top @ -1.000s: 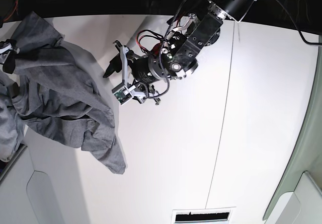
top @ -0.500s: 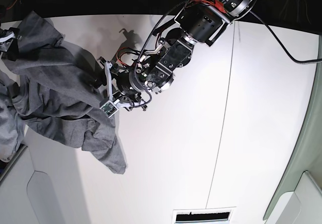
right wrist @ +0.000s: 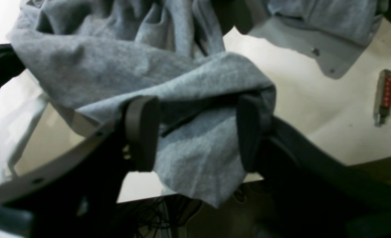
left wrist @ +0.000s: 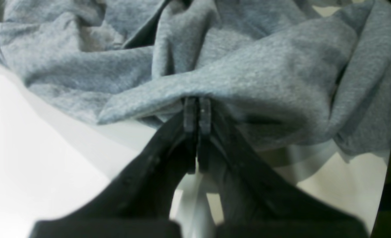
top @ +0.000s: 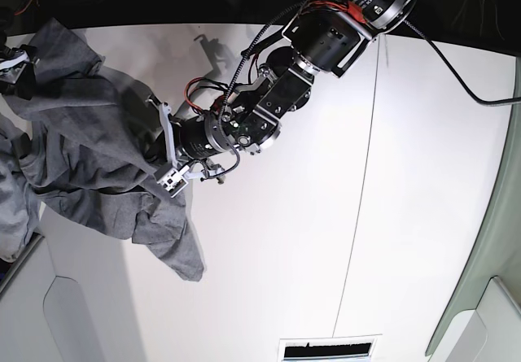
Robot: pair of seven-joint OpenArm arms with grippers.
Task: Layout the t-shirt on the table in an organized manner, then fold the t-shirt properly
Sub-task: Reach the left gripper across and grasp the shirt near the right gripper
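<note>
left wrist, risk: your left gripper (left wrist: pixel 197 115) pinches only the t-shirt's (left wrist: pixel 265 76) edge; a tug could slip it or drag the heap.
left wrist, shirt: between tips, bunched beyond.
right wrist, risk: your right gripper (right wrist: pixel 197 132) is spread wide; closing there could catch several layers.
right wrist, shirt: beneath and between fingers.
base, risk: pulling one-sided could twist it.
base, shirt: crumpled on table (top: pixel 269 272), at left gripper's tips.
</note>
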